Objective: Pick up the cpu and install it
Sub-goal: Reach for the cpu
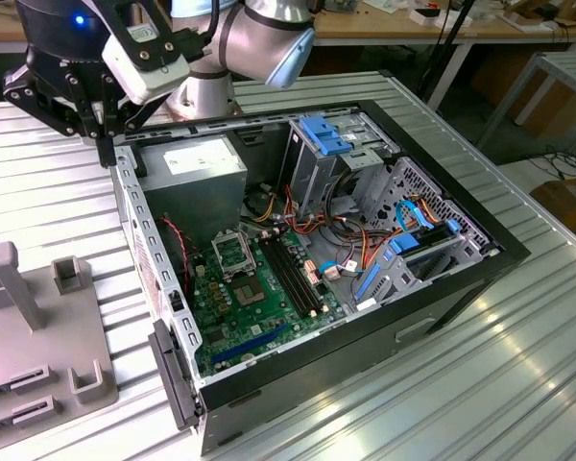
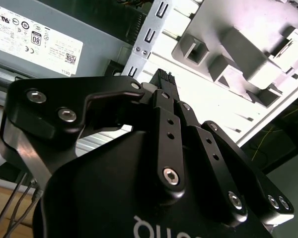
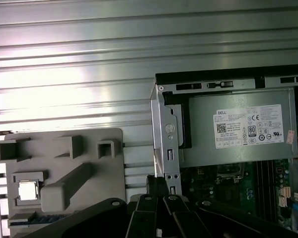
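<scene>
The cpu (image 3: 29,190) is a small silver square lying in a square recess of the grey fixture (image 3: 84,148) on the table, beside the open computer case (image 1: 499,252). My gripper (image 1: 104,144) hangs above the case's metal side rail (image 3: 165,129), next to the power supply (image 1: 194,173), some way from the cpu. Its black fingertips (image 3: 157,181) look pressed together with nothing seen between them, also in the second wrist view (image 2: 163,80). The motherboard's metal-framed socket (image 1: 232,254) lies inside the case below the power supply.
Cables and blue drive brackets (image 1: 326,134) fill the case's far side. Long black memory slots (image 1: 298,279) run beside the socket. The grey fixture (image 1: 24,327) has upright posts. Ribbed metal table (image 1: 518,384) surrounds the case.
</scene>
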You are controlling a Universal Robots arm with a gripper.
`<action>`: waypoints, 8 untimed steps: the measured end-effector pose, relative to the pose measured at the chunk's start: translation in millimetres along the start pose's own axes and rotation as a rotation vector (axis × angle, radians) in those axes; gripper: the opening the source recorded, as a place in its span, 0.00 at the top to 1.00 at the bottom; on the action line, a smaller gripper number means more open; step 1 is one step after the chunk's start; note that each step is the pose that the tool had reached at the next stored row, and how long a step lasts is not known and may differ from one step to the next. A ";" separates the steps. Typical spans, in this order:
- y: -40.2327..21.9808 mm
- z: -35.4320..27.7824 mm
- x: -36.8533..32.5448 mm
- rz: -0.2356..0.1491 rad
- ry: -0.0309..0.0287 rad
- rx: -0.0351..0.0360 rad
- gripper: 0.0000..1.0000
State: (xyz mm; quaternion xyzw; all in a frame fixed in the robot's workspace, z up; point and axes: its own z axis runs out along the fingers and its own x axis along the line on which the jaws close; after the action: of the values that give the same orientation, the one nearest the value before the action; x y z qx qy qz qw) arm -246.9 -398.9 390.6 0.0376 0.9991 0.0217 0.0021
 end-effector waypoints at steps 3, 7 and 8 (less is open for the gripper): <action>-0.4 0.0 5.2 0.000 0.0007 0.0000 0.89; -0.5 0.1 7.3 0.000 0.0012 0.0001 0.89; -0.6 0.1 7.3 0.000 0.0012 0.0001 0.89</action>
State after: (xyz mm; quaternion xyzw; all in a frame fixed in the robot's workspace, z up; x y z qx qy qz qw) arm -254.2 -398.9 390.5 0.0376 0.9991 0.0217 0.0015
